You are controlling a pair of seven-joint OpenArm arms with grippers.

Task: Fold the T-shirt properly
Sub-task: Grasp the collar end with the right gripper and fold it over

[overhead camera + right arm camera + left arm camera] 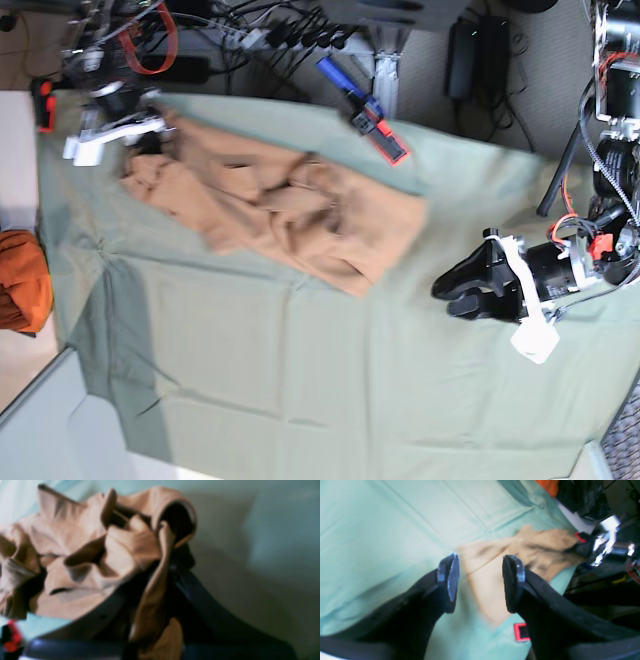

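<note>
The tan T-shirt [280, 205] lies crumpled across the far half of the pale green table cloth [300, 380]. My right gripper [148, 138] is at the shirt's far-left end and is shut on a bunched fold of it. The right wrist view shows the cloth [82, 552] pinched between the dark fingers [185, 590], with a strip hanging down. My left gripper [447, 298] is open and empty, hovering over the green cloth just right of the shirt's near-right corner. In the left wrist view the shirt [520, 552] lies beyond and between the open fingers [448, 580].
A darker orange bundled cloth [20, 280] sits off the table cloth's left edge and also shows in the left wrist view [548, 486]. A blue and red clamp [370, 120] lies at the far edge. Cables and power gear [250, 30] crowd the floor behind.
</note>
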